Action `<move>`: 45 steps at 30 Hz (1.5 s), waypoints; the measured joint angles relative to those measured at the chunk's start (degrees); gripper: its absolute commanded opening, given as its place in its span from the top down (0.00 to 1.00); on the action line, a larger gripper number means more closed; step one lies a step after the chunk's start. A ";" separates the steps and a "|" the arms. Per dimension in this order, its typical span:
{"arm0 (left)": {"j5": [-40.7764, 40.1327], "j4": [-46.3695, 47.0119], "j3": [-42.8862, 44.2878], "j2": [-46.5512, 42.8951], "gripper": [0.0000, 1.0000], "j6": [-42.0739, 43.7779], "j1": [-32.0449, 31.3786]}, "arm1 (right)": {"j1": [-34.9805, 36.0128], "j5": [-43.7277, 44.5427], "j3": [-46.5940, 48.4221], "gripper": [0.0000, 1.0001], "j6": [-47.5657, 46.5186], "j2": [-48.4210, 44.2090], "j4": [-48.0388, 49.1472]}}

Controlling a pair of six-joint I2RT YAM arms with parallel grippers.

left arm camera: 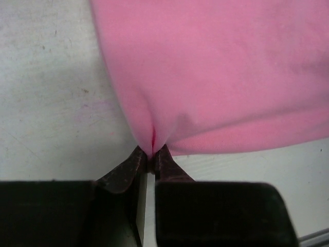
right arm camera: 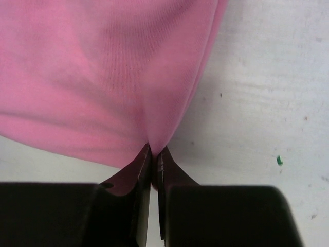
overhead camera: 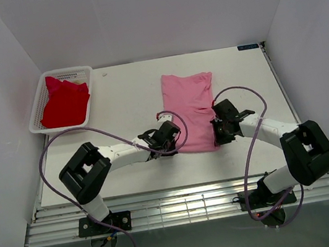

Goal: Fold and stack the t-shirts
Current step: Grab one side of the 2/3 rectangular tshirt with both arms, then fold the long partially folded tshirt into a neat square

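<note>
The pink t-shirt [left arm camera: 231, 77] is matt knit cloth; the table [left arm camera: 46, 103] matt, scuffed white; the basket [overhead camera: 67, 70] plastic mesh.

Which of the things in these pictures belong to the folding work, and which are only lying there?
Belong to the job: pink t-shirt, near edge pinched by the left gripper and the right gripper; red t-shirt, lying in the white basket.
Only lying about: white basket; green speck on the table.

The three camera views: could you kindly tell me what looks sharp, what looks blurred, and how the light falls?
Left wrist: the pink t-shirt looks soft, the left pincer a near-black underexposed mass. Right wrist: the shirt's knit weave is visible, the right pincer equally dark. Top external: even, diffuse light, no glare.
</note>
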 measured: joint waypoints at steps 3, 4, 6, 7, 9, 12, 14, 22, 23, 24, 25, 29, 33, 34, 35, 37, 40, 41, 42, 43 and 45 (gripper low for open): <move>2.29 -1.27 -2.40 -2.64 1.00 -0.11 0.02 | 0.57 -0.63 -1.55 0.92 0.04 -4.37 -3.67; 3.37 -2.03 -3.28 -3.74 1.00 -0.11 -0.02 | 0.85 -1.18 -1.95 0.92 0.09 -6.32 -5.16; 5.75 -3.76 -4.83 -5.88 1.00 -0.13 -0.48 | 1.55 -2.23 -2.12 0.92 0.31 -10.25 -8.76; 7.02 -5.01 -5.51 -7.13 1.00 -0.15 -0.85 | 1.95 -2.82 -2.12 0.92 0.57 -12.31 -10.34; 9.31 -7.82 -6.23 -9.77 1.00 -0.44 -1.73 | 2.99 -4.07 -2.12 0.92 1.33 -16.50 -13.55; 11.61 -11.98 -6.40 -14.23 1.00 -1.07 -3.67 | 4.66 -5.42 -2.12 0.92 3.04 -22.49 -18.38; 12.35 -15.02 -5.97 -16.81 1.00 -1.64 -5.22 | 5.70 -6.25 -2.12 0.92 4.44 -25.59 -21.64; 12.85 -27.80 3.37 -21.55 1.00 -4.33 -8.76 | 11.45 -7.08 1.57 0.92 10.25 -29.55 -33.86; 12.83 -28.94 4.35 -22.03 1.00 -4.68 -8.76 | 11.82 -7.08 2.86 0.92 10.56 -29.53 -34.95; 12.83 -29.86 5.14 -22.40 1.00 -4.96 -8.76 | 12.07 -7.06 4.37 0.92 10.82 -29.40 -36.11; 12.81 -31.61 6.67 -22.75 1.00 -5.35 -8.76 | 12.31 -7.02 5.97 0.92 11.15 -29.16 -36.94; 12.39 -35.54 12.20 -22.84 1.00 -6.16 -8.76 | 12.70 -5.81 13.33 0.92 11.87 -27.04 -39.74; 9.99 -37.38 17.99 -22.82 1.00 -6.73 -8.76 | 12.70 -3.58 19.91 0.92 11.85 -24.06 -40.96; 9.22 -37.66 18.99 -22.80 1.00 -6.84 -8.76 | 12.70 -2.97 21.05 0.92 11.82 -23.21 -41.00; 8.37 -37.83 19.82 -22.73 1.00 -7.10 -8.76 | 12.70 -2.19 22.01 0.92 11.80 -22.27 -41.09; 6.62 -37.90 20.72 -22.60 1.00 -7.61 -8.76 | 12.70 -0.61 23.54 0.92 11.78 -20.24 -41.16; 3.76 -38.25 20.85 -22.38 1.00 -8.28 -8.76 | 12.72 1.92 25.20 0.92 11.56 -17.88 -41.09; 2.95 -38.27 20.83 -22.25 1.00 -8.37 -8.63 | 12.72 2.78 25.68 0.92 11.43 -17.27 -41.07; 2.23 -38.23 20.79 -22.12 1.00 -8.46 -8.39 | 12.72 3.65 26.16 0.92 11.26 -16.70 -41.07; 1.81 -38.07 20.74 -21.97 1.00 -8.48 -8.17 | 12.72 4.50 26.60 0.92 11.08 -16.09 -41.07; 1.20 -37.20 20.24 -21.70 1.00 -8.48 -7.48 | 12.72 6.43 27.47 0.92 10.60 -14.58 -40.89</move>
